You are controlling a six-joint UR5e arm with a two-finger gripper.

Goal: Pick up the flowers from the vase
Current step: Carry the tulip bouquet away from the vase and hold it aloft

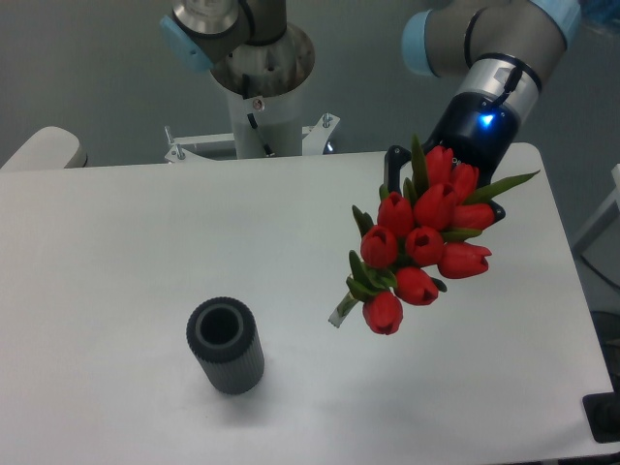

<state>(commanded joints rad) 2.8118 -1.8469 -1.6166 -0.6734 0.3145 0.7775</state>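
Standing alone at the left of the white table (116, 242): the vase (226, 345), dark, ribbed, upright, nothing in it. Well to its right and clear of the tabletop: the flowers (418, 247), red buds fanned toward the camera, stem ends poking out low on the left. They hide my gripper (441, 199), which I judge clamped on the bunch; likely light, soft, easily crushed, best held at the bundled stems.

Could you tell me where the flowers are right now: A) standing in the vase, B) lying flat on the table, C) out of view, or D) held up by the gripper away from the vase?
D: the flowers hang from the gripper, well right of the empty vase.
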